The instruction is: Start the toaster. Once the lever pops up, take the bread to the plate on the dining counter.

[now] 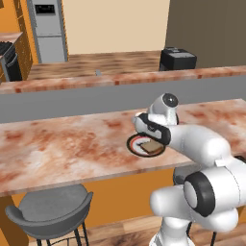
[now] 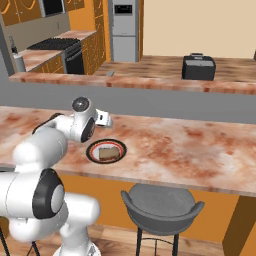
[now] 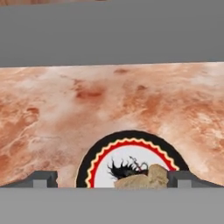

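Observation:
The bread (image 1: 152, 146) (image 2: 109, 153), a brown slice, lies flat on the plate (image 1: 130, 144) (image 2: 90, 151), which sits near the front edge of the dining counter (image 1: 62, 149) (image 2: 190, 145). My gripper (image 3: 113, 180) is open and empty, its two fingertips (image 3: 42, 179) wide apart. It hovers well above the plate (image 3: 94, 159), with the bread (image 3: 144, 177) low between the tips and touching neither. The hand (image 1: 150, 128) hangs over the plate's left side. The toaster (image 1: 177, 58) (image 2: 198, 67) stands far off on the back counter.
A grey stool (image 1: 50, 209) (image 2: 160, 205) stands under the dining counter's front edge. A grey wall strip (image 3: 109, 35) and a second marbled counter (image 1: 96, 79) lie behind. A fridge (image 1: 48, 29) and a stove (image 2: 60, 47) stand at the back left.

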Robot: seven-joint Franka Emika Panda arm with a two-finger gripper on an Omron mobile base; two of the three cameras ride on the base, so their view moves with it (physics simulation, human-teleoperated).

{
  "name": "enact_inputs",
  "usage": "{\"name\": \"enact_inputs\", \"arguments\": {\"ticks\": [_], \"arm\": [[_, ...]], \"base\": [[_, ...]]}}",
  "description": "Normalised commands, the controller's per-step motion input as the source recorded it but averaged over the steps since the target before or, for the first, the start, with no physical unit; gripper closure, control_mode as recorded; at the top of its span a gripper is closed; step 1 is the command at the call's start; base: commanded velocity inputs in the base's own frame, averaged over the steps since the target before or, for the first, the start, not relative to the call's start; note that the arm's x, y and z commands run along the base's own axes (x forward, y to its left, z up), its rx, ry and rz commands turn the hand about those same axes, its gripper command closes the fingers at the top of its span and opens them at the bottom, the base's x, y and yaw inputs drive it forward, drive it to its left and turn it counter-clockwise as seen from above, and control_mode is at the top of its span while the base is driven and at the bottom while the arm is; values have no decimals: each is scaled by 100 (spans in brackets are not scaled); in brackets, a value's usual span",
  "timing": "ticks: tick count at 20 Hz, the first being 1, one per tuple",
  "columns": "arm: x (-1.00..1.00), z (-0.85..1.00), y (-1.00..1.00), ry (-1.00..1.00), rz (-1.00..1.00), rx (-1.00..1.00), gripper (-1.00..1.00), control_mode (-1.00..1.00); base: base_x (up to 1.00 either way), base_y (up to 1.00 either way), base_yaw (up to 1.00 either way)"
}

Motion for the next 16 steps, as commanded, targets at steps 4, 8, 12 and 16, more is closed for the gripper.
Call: {"name": "enact_inputs", "arguments": {"ticks": [4, 8, 12, 16], "arm": [[-64, 31, -7, 0, -7, -4, -100, -100], [-92, 24, -33, 0, -11, -2, -100, -100], [-96, 24, -47, 0, -8, 0, -100, -100], [-85, 36, -28, 7, -9, 0, -100, -100]], "base": [[0, 0, 0], [0, 0, 0], [0, 0, 0], [0, 0, 0]]}}
